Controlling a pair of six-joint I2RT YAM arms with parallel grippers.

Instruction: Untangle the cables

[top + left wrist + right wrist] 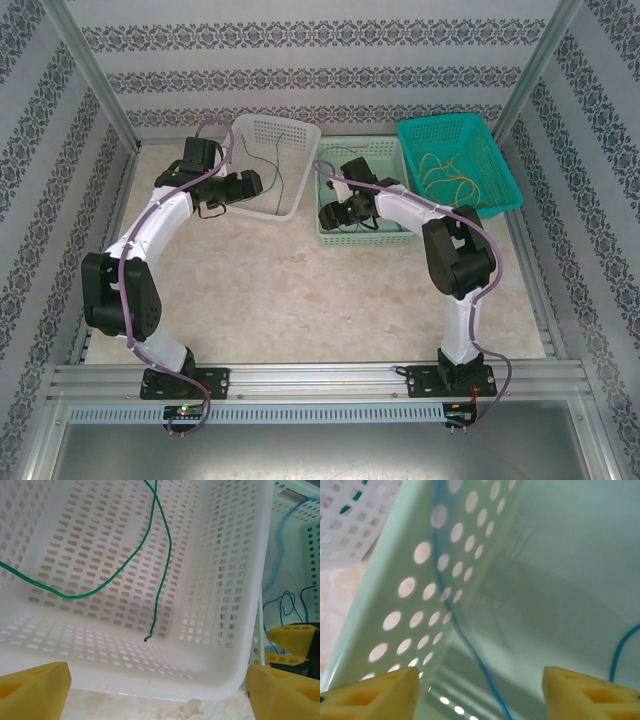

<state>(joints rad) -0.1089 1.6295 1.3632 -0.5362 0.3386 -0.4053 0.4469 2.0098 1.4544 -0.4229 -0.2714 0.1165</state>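
Note:
A thin green cable (161, 565) lies looped in the white basket (303, 140), and in the top view this green cable (279, 172) shows on the basket floor. My left gripper (222, 200) stands open with nothing in it, just outside the basket's near wall (150, 680). Blue cables (286, 605) lie in the pale green basket (368, 237). My right gripper (340, 213) is down inside that basket and open. One blue cable (470, 647) runs loose between its yellow fingers (377, 697). Yellow cables (450, 182) sit in the teal basket (490, 125).
The three baskets stand side by side at the back of the marbled table (300, 290). Metal frame posts (95, 90) and patterned walls close in the sides. The right arm's yellow fingers (292, 635) show past the white basket's corner.

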